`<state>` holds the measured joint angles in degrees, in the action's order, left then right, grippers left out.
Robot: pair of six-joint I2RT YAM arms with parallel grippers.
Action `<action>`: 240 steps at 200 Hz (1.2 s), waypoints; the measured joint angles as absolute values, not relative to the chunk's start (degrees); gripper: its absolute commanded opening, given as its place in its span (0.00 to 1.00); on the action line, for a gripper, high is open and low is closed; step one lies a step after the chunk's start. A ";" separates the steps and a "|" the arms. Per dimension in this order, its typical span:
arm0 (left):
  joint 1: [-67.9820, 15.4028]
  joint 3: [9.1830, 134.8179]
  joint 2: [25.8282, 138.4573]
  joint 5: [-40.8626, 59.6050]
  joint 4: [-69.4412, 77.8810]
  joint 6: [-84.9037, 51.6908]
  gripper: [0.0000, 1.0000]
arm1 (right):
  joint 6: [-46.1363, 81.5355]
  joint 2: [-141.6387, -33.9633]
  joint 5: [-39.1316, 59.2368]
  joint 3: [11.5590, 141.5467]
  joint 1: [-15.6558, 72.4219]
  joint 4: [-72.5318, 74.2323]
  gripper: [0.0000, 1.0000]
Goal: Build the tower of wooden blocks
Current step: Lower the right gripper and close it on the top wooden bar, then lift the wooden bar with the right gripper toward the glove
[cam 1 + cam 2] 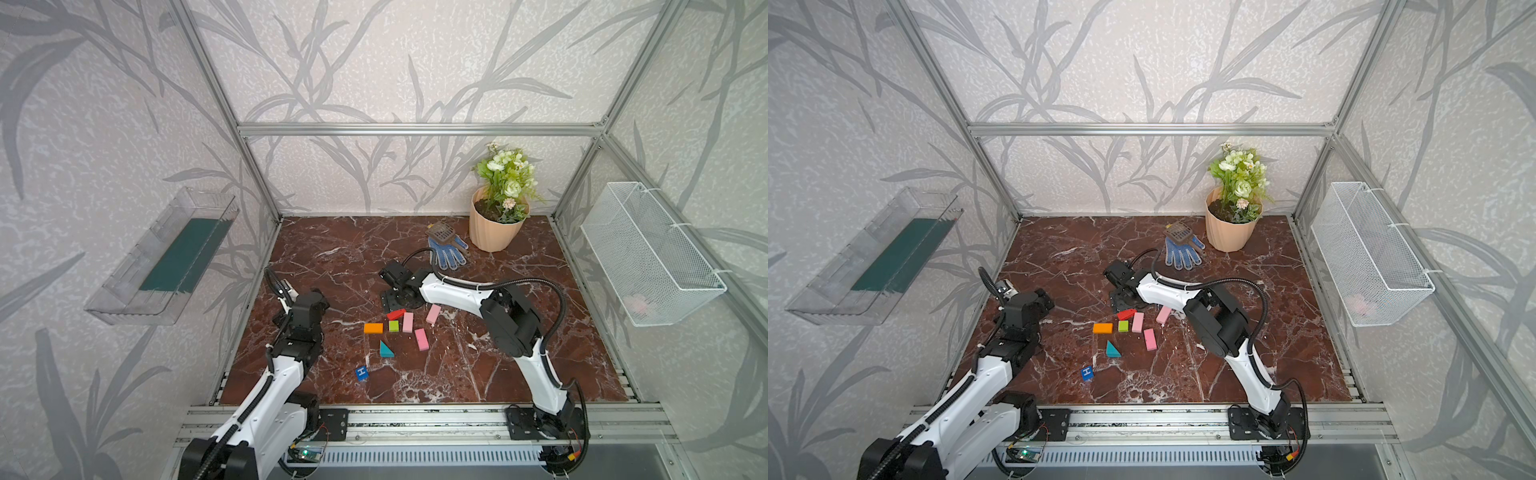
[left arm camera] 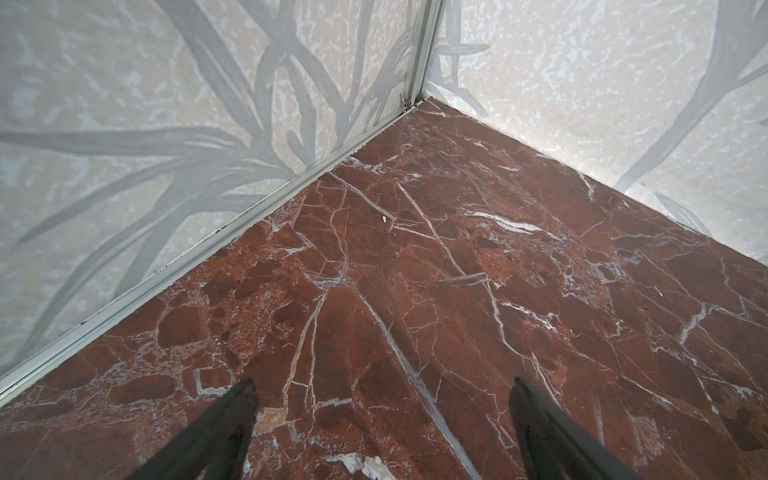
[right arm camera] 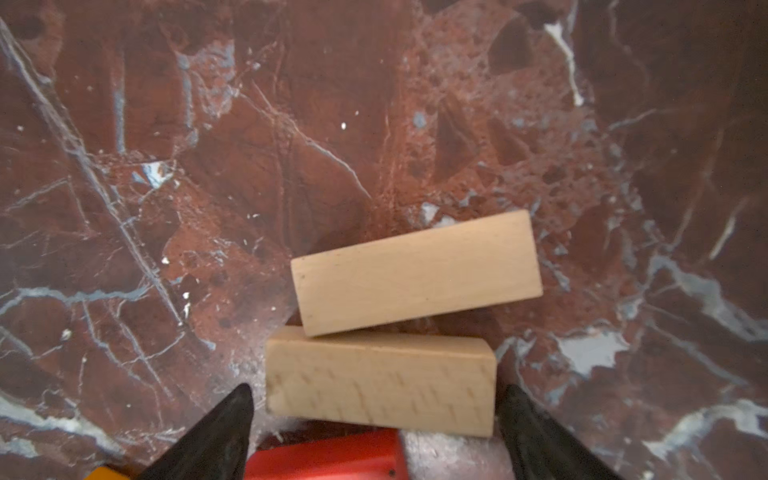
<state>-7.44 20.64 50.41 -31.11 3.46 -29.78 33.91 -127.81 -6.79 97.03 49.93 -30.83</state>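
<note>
My right gripper (image 3: 378, 399) hangs open just above two tan bars. The near bar (image 3: 380, 382) lies between the fingers with a gap on each side, and the far bar (image 3: 415, 272) lies askew against it. In both top views that gripper (image 1: 390, 299) hides the bars. Loose on the table lie a red block (image 1: 396, 314), an orange block (image 1: 373, 328), a lime cube (image 1: 393, 326), three pink blocks (image 1: 408, 322) (image 1: 433, 313) (image 1: 421, 339), a teal wedge (image 1: 385, 350) and a blue "H" cube (image 1: 362, 372). No tower is in view. My left gripper (image 2: 382, 386) is open and empty over bare marble near the left edge.
A peach flowerpot (image 1: 494, 230) stands at the back right, with a blue glove (image 1: 446, 251) and a brown scoop (image 1: 441, 232) beside it. A wire basket (image 1: 648, 257) hangs on the right wall and a clear tray (image 1: 166, 257) on the left wall. Aluminium rails edge the marble table (image 1: 332, 257).
</note>
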 measured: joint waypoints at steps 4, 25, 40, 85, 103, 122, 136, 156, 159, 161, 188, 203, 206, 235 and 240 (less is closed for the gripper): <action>-7.44 20.64 50.41 -31.07 3.46 -29.78 0.96 | 33.74 -127.96 -6.83 97.23 49.93 -30.92 0.92; -7.44 20.64 50.39 -30.89 3.46 -29.78 0.95 | 33.52 -128.14 -6.96 97.56 49.93 -31.46 0.92; -7.44 20.64 50.39 -30.74 3.49 -29.78 0.95 | 33.36 -128.14 -7.22 97.56 49.93 -31.75 0.92; -7.44 20.64 50.39 -30.35 3.49 -29.78 0.96 | 33.32 -129.34 -9.39 99.74 50.46 -34.57 0.92; -7.44 20.64 50.39 -30.33 3.49 -29.78 0.96 | 33.34 -130.21 -10.15 101.23 50.70 -35.83 0.92; -7.44 20.64 50.39 -30.30 3.49 -29.78 0.95 | 33.34 -131.24 -10.55 102.85 50.89 -36.82 0.92; -7.44 20.64 50.39 -30.30 3.49 -29.78 0.96 | 33.36 -131.90 -10.81 103.92 50.96 -37.34 0.92; -7.44 20.64 50.39 -30.28 3.46 -29.78 0.96 | 33.39 -132.81 -11.20 105.49 50.96 -38.09 0.90; -7.44 20.64 50.39 -30.28 3.49 -29.78 0.96 | 33.36 -132.94 -11.22 105.73 50.96 -38.15 0.90; -7.44 20.64 50.39 -30.30 3.46 -29.78 0.96 | 33.41 -133.08 -11.22 105.95 50.96 -38.20 0.89; -7.44 20.64 50.39 -30.28 3.49 -29.78 0.96 | 33.65 -133.82 -11.33 107.22 50.96 -38.81 0.83; -7.44 20.64 50.39 -30.28 3.49 -29.78 0.96 | 34.02 -133.82 -11.51 107.22 50.96 -38.92 0.79; -7.44 20.64 50.39 -30.28 3.49 -29.78 0.96 | 34.09 -133.82 -11.51 107.22 50.96 -38.92 0.78; -7.44 20.64 50.39 -30.28 3.49 -29.78 0.96 | 34.65 -133.80 -11.75 107.20 50.96 -38.94 0.74; -7.44 20.64 50.39 -30.28 3.49 -29.78 0.95 | 34.72 -133.80 -11.79 107.20 50.96 -38.92 0.73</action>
<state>-7.44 20.64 50.39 -30.28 3.49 -29.78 34.72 -133.80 -11.79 107.20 50.96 -38.92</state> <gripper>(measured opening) 0.956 0.774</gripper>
